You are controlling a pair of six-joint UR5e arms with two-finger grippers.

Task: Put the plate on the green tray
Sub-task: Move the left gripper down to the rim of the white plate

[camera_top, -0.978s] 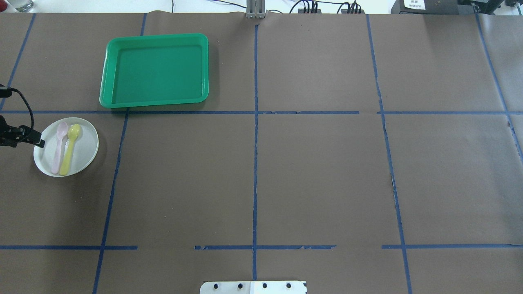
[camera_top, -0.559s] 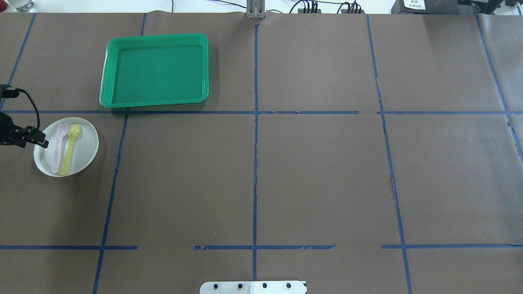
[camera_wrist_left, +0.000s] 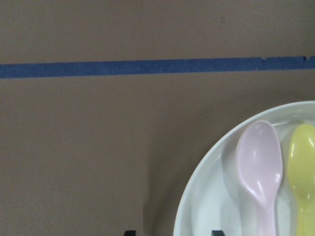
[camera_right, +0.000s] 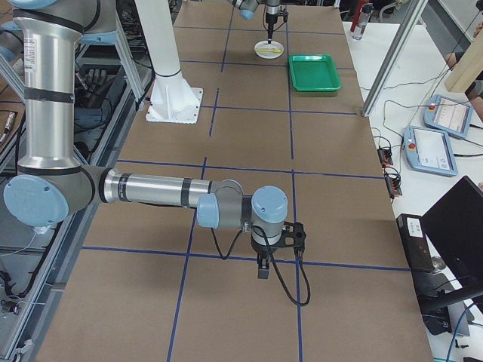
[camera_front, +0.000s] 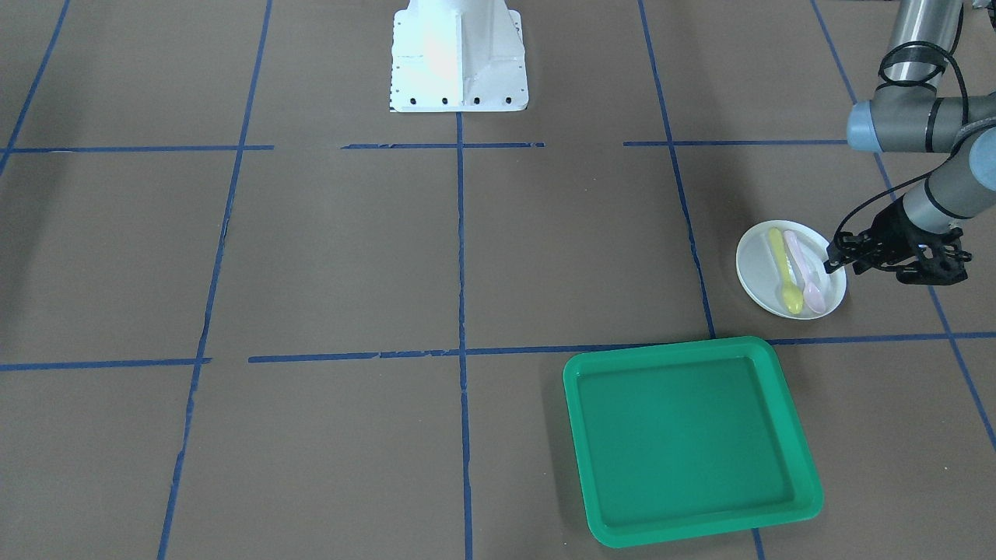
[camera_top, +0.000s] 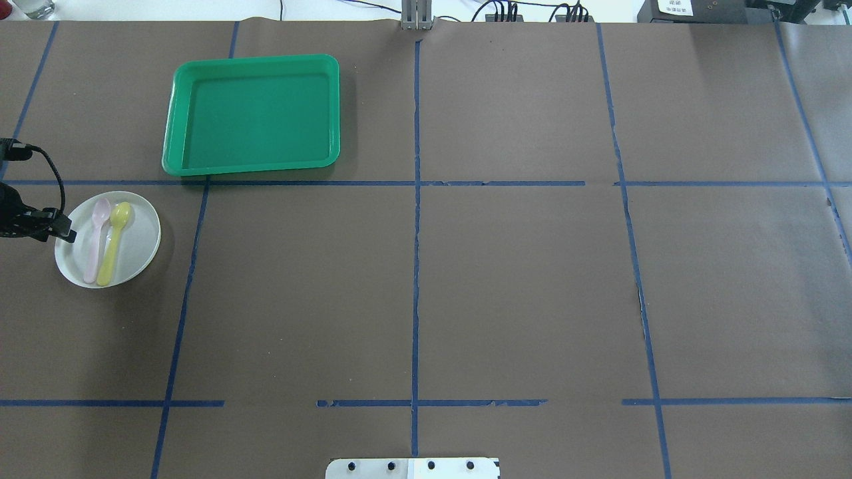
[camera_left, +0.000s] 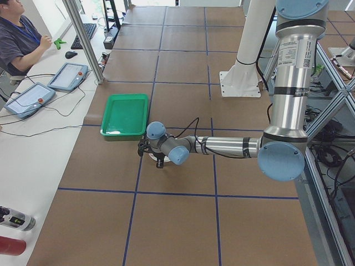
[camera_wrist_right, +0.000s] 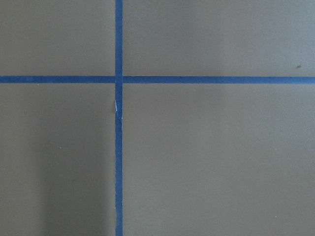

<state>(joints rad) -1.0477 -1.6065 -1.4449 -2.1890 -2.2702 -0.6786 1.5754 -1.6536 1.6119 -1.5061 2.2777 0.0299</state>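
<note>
White robot base plate [camera_top: 413,468] is sitting at the near counter [camera_top: 519,286] edge on the centre blue tape line [camera_top: 416,266]. Further out on the robot's left, the plate [camera_top: 136,246] is lying flat on the brown counter, not on the green tray. It is carrying a pink spoon [camera_top: 96,236] and a yellow spoon [camera_top: 114,239] side by side, bowls pointing away from the robot. The left gripper [camera_top: 65,233] is reaching in low at the plate's left rim with jaws apart. In the left wrist view its fingertips [camera_wrist_left: 215,232] are straddling the rim, one outside and one over the plate; can't tell if they are touching it. The right gripper [camera_right: 262,273] is pointing down over bare counter at a tape crossing, well apart from everything; its jaws are wide apart. Farthest out, the green tray [camera_top: 253,61] is resting across a tape line from the plate, near it but apart, nothing lying in it.
</note>
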